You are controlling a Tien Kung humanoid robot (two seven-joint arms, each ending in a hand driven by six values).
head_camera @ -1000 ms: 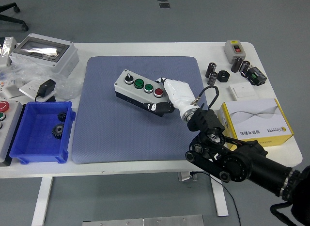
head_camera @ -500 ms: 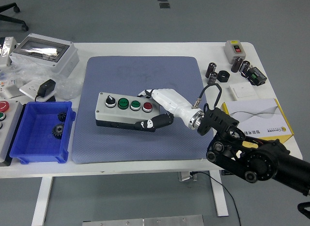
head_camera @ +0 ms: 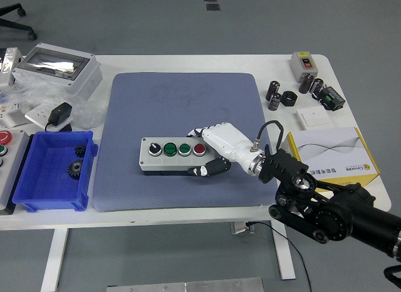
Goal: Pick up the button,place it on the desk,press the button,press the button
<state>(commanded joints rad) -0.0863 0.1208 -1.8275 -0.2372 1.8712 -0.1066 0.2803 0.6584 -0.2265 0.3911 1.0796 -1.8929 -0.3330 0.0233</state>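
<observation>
The button box [head_camera: 172,155] is a grey case with a black knob, two green buttons and a red button in a row on top. It lies level on the blue-grey mat [head_camera: 156,98], near the mat's front middle. My right hand [head_camera: 210,151], white with black fingertips, is shut on the box's right end. Its fingers [head_camera: 199,131] wrap the far side and the thumb [head_camera: 213,168] presses the near side. My black right arm [head_camera: 326,210] comes in from the lower right. The left arm is out of view.
A blue bin [head_camera: 53,173] with black gears stands left of the mat. A grey enclosure [head_camera: 59,69] and a charger [head_camera: 59,113] lie at the back left. A yellow-white box [head_camera: 332,157] and small black parts [head_camera: 301,91] sit on the right.
My right hand swung the button box from a tilted pose at mid-mat down toward the near edge and turned it level. Its grip stayed shut throughout.
</observation>
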